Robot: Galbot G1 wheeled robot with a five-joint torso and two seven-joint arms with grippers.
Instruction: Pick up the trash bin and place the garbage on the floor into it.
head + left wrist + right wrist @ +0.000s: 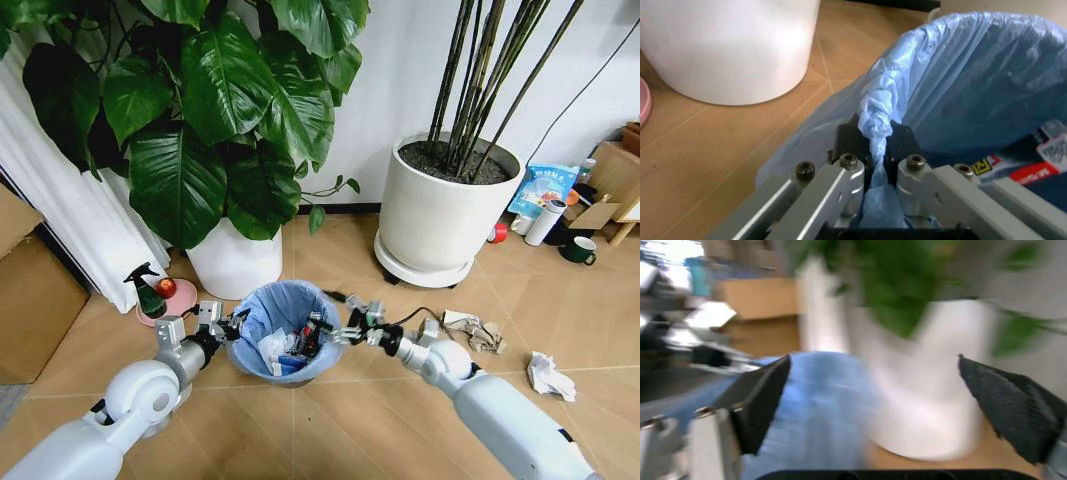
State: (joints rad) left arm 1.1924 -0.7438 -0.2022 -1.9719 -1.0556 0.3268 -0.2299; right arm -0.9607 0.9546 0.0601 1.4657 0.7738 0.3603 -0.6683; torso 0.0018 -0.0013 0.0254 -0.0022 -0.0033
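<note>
1. Trash bin (284,330) sits at 6 o'clock in the head view, just below the white pot (236,262) of the big-leaf plant. Blue liner is folded over the rim and several scraps are inside.
2. Left gripper (875,150) is at the bin's 9 o'clock rim, clamped narrow on a bunched fold of liner; only the liner is caught between the fingers.
3. Right gripper (335,331) is at the 3 o'clock rim over the opening, jaws spread wide, holding nothing.
4. Risk: the left grip bites only bag, so a lift could peel the liner off or let the bin slip and tip, spilling the contents.
5. Risk: the right gripper is close to the rim. A careless retreat could snag the liner or knock the bin against the left grip.
6. Garbage is left on the floor: grey-brown wrapper (476,331) near 3 o'clock of the bin, white paper wad (550,376) farther out at 4 o'clock. Reaching them with the bin held one-sided could swing it.
7. Spray bottle (147,292) and pink dish (168,303) sit at 10 o'clock, near the left arm's elbow sweep.
</note>
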